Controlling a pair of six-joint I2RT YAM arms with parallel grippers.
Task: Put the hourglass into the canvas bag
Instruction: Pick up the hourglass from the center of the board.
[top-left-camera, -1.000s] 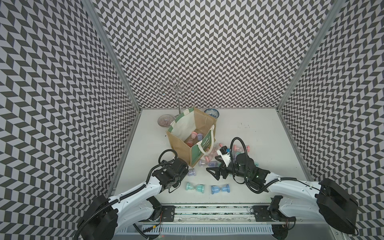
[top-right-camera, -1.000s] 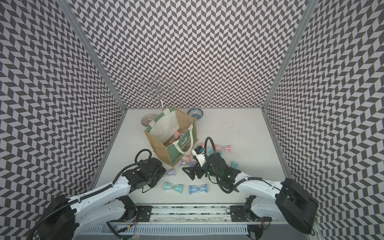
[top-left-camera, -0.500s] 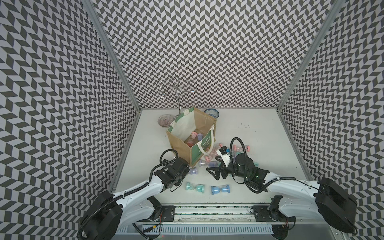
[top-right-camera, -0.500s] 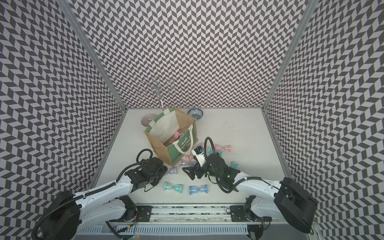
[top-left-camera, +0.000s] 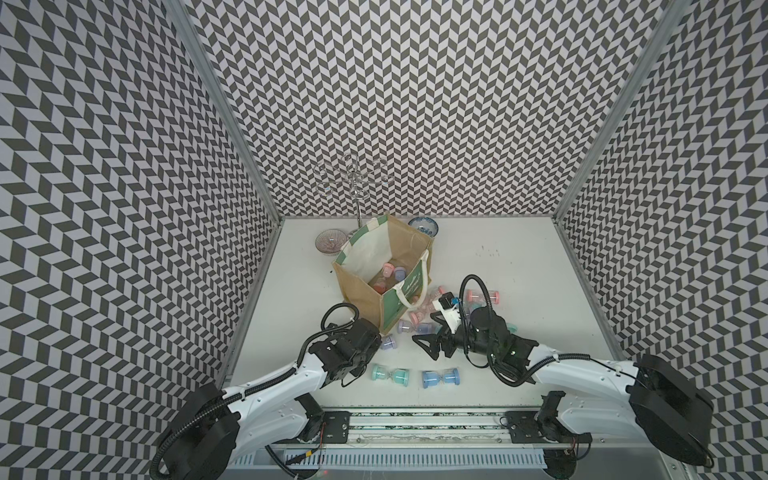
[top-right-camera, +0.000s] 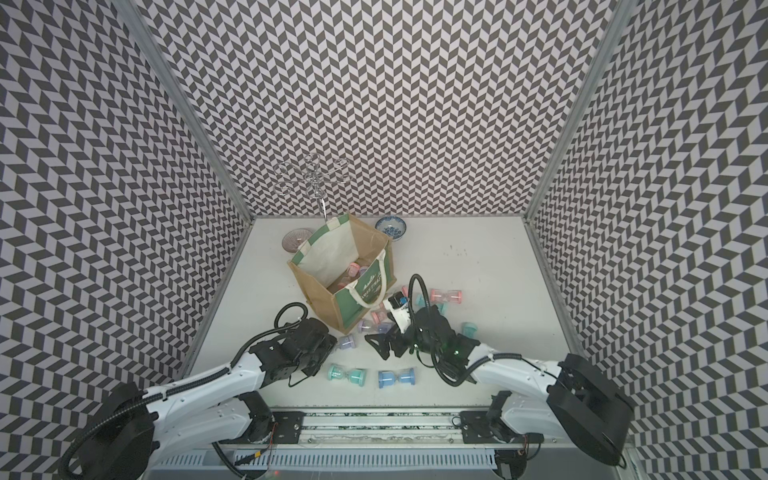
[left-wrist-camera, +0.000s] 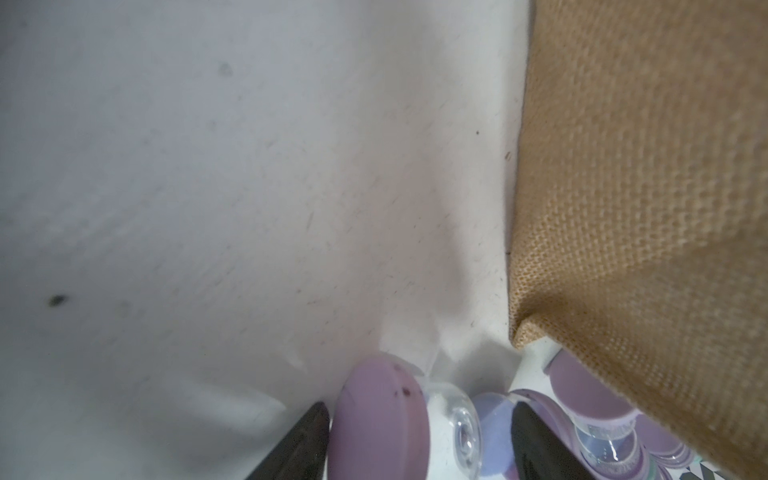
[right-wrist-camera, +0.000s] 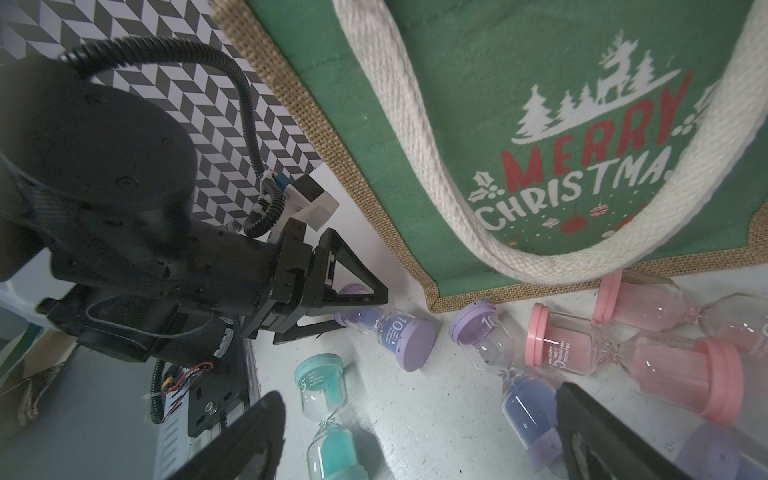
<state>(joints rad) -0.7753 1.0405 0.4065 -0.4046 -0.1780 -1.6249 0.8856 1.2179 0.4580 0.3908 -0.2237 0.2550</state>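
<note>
L gripper (right-wrist-camera: 365, 308) sits low at the white table (top-left-camera: 519, 291), just off a bottom corner of the boxy tan burlap canvas bag (top-left-camera: 363, 293) w/ green panels, cream rope handles & white lining. Jaws are part-spread, one dark finger (left-wrist-camera: 299, 444) on each side of a lilac-capped glass hourglass (left-wrist-camera: 378, 424); that hourglass lies on its side on the table, not lifted; one finger sits right against a cap, but can't tell if the pads actually press. In both top views the wrist hides the fingers; only one lilac end (top-left-camera: 388, 343) shows beside it.

R gripper (top-left-camera: 428, 348) is near mid-front of the table, pointing toward the L arm; jaws wide, nothing held. Its wrist view shows both fingers well apart above a teal hourglass (right-wrist-camera: 328, 415) & a second lilac hourglass (right-wrist-camera: 507, 374) w/ blue sand, both flat on the table.

Bag stands upright, mouth open, in the left-rear part of the table; several hourglasses are already inside, incl. a pink-capped one (top-left-camera: 387, 269). The green panel (right-wrist-camera: 478, 83) reads "MERRY CHRISTMAS"; pink hourglasses (right-wrist-camera: 623, 353) lie loose just beside it; another pink hourglass (top-left-camera: 482, 296) lies farther right. A blue hourglass (top-left-camera: 440, 377) lies next to the teal one near the front edge.

Behind the bag: pinkish glass bowl (top-left-camera: 330, 241); blue-and-white patterned bowl (top-left-camera: 423, 226); wire metal stand (top-left-camera: 353, 183).
</note>
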